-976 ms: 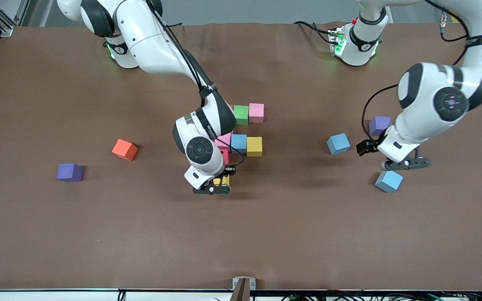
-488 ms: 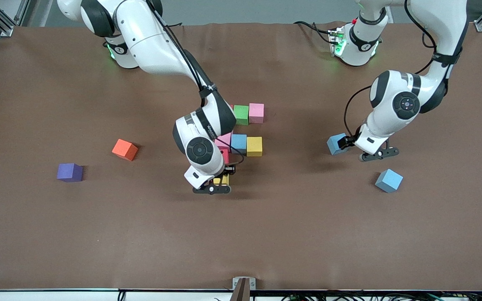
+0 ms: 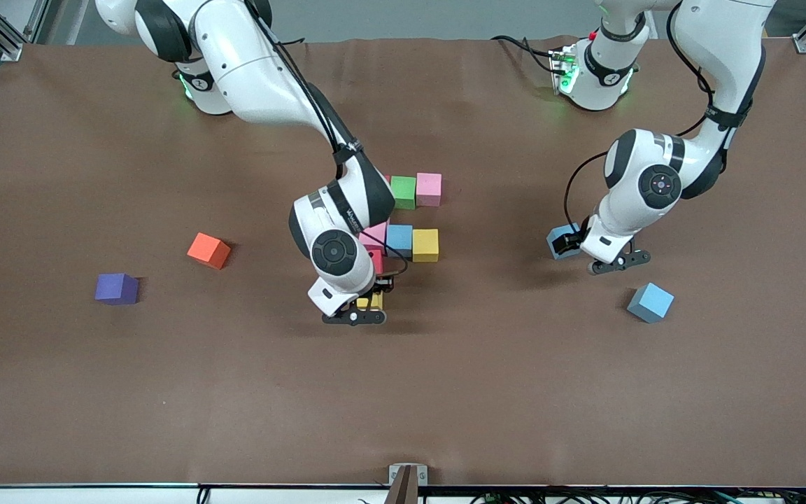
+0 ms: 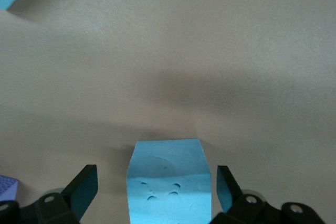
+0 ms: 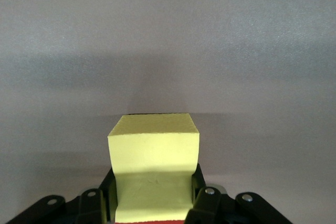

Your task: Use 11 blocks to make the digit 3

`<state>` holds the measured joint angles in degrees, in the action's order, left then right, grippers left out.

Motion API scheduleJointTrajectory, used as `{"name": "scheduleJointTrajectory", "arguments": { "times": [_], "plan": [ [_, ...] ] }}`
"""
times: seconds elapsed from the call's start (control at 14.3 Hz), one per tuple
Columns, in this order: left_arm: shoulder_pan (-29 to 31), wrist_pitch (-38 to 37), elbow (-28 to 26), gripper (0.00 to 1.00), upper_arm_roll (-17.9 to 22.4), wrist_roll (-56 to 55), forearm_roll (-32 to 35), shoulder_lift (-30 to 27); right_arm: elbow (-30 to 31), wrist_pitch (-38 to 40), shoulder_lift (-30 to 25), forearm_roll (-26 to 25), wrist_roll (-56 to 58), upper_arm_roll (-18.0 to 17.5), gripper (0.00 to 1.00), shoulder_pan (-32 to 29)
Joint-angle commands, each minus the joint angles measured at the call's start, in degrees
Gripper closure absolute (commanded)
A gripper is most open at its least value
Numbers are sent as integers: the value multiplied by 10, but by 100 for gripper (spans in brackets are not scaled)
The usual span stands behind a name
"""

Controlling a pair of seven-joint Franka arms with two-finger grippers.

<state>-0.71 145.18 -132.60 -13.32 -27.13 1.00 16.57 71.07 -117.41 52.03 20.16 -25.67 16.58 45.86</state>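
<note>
Yellow matte foam cube [image 5: 153, 169] sat gripped in our right pincer [image 3: 368, 308]; left pincer [image 4: 153, 195] stood wide around a light-blue foam cube [image 4: 168, 184].

The brown counter [image 3: 165, 392] carries an orange cube [image 3: 208, 250] toward the right arm's end, turned at a slant to the counter's edges. A purple cube [image 3: 117, 288] sits near it, at about eight o'clock from it, nearer the front camera. A metal bracket [image 3: 407, 474] stands at the counter's nearest edge, at six o'clock.
</note>
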Motion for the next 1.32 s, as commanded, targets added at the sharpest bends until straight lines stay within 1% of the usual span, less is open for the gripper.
{"name": "scheduleJointTrajectory", "arguments": {
  "times": [0.0, 0.07, 0.14, 0.21, 0.28, 0.35, 0.49, 0.56, 0.63, 0.7, 0.91, 1.12, 1.26],
  "plan": [
    [1, 21, -5, 0, -11, -3, -10, 14, -1, 5, 1, 6, -4, 9, 0, 9],
    [1, 22, -5, 4, -11, -3, -10, 15, -1, 5, 0, 7, -4, 9, 0, 9],
    [0, 22, -4, 23, -11, -3, -9, 17, -1, 5, -1, 6, -4, 9, 0, 8],
    [0, 21, -3, 48, -12, -3, -10, 18, -1, 9, -3, 6, -4, 9, 0, 7],
    [-1, 22, 1, 65, -12, -4, -9, 18, -1, 16, -3, 6, -4, 10, 0, 6],
    [-1, 22, 7, 76, -13, -7, -9, 18, -1, 21, -5, 6, -4, 12, 0, 5],
    [-5, 18, 38, 82, -14, -21, -9, 19, -2, 30, -13, 7, -4, 13, 0, 3],
    [-12, 18, 64, 89, -21, -45, -10, 25, -3, 33, -18, 6, -5, 13, 0, 0],
    [-20, 16, 93, 90, -22, -81, -10, 38, -5, 41, -25, 7, -5, 19, 0, -2],
    [-36, 13, 127, 90, -23, -122, -10, 54, -8, 58, -31, 9, -4, 34, 0, -4],
    [-83, -23, 244, 89, -22, -249, -9, 124, -9, 85, -61, 9, -4, 70, 0, -16],
    [-139, -30, 352, 89, -19, -405, -4, 201, -8, 90, -83, 6, -4, 76, 0, -64],
    [-170, -30, 412, 89, -18, -503, -4, 244, -8, 90, -92, 6, -5, 77, 0, -102]
  ]
}}
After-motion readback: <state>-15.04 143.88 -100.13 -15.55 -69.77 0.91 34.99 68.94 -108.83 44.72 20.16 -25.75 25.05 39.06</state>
